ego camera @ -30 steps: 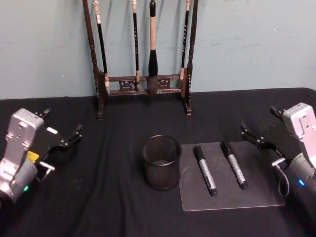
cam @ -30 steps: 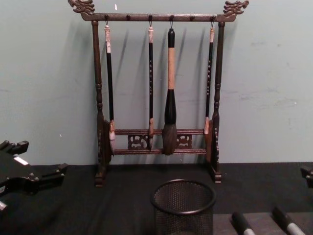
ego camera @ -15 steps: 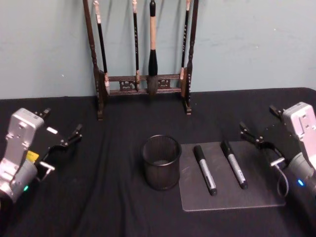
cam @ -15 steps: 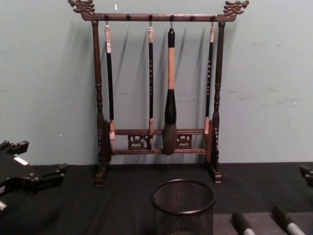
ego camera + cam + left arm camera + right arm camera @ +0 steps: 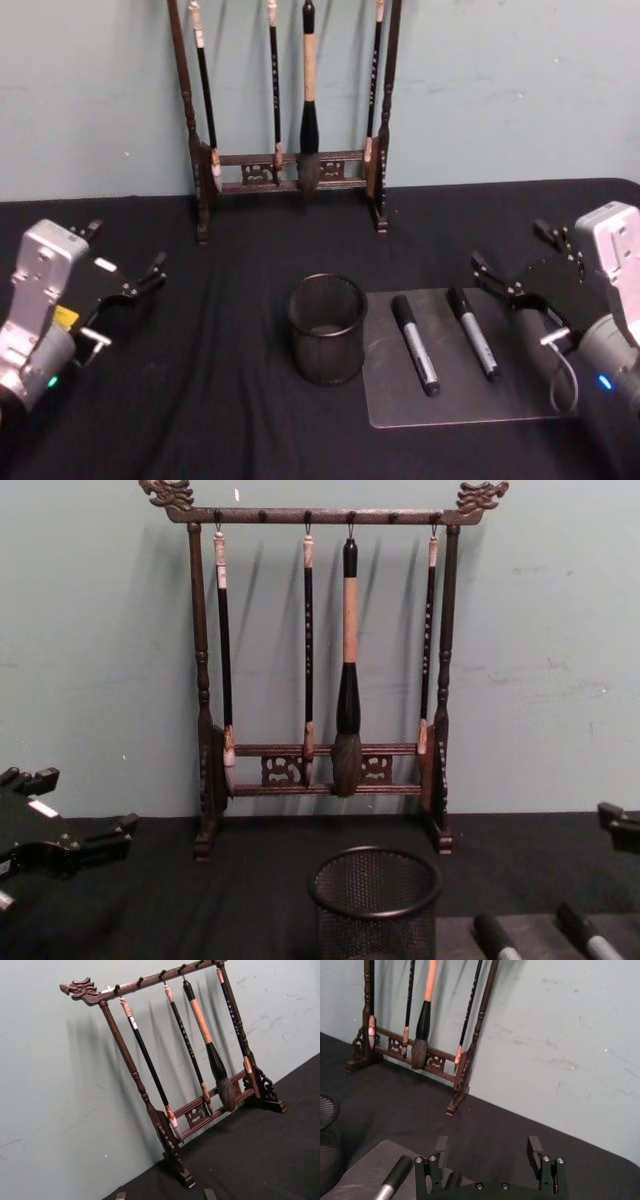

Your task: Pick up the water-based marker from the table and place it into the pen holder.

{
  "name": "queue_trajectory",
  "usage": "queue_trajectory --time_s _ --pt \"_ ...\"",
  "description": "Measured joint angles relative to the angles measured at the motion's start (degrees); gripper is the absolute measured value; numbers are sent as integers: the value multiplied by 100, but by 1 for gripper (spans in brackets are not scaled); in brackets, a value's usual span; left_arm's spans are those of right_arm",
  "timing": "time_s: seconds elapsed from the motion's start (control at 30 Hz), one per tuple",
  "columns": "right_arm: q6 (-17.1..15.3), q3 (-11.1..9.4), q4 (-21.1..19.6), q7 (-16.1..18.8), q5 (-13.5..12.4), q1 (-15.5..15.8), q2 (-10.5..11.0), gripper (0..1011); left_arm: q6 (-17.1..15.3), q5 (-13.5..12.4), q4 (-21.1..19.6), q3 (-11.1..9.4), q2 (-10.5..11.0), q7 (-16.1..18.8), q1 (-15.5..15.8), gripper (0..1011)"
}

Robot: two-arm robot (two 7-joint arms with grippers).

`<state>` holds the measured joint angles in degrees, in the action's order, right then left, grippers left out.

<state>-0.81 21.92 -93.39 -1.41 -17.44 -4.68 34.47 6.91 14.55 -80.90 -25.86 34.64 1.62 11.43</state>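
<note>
R gripper (image 5: 508, 246) nr marker (image 5: 475, 337), L gripper (image 5: 128, 245) idle

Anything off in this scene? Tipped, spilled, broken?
Nothing stands out. The pen holder stands upright on the table, two markers lie side by side on the grey mat, and the brush rack is upright with four brushes hanging. The left gripper and right gripper are open and empty.

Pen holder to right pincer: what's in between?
In the head view, a grey mat lies there, carrying the left marker and the right marker, between the pen holder and the open right pincer.
</note>
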Motion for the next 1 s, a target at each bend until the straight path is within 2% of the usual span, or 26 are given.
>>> queue_trajectory --time_s 0.27,0.6,0.83,1.0 --pt "-418 9 -105 63 54 101 -78 1003 0 0 0 0 0 0 0 1009" --pt "-619 39 449 478 -40 -89 -337 1002 0 0 0 0 0 0 0 1009" --pt "-657 -60 744 782 -213 -157 -524 1003 0 0 0 0 0 0 0 1009" --pt "-649 -88 927 910 -239 -191 -624 1003 0 0 0 0 0 0 0 1009"
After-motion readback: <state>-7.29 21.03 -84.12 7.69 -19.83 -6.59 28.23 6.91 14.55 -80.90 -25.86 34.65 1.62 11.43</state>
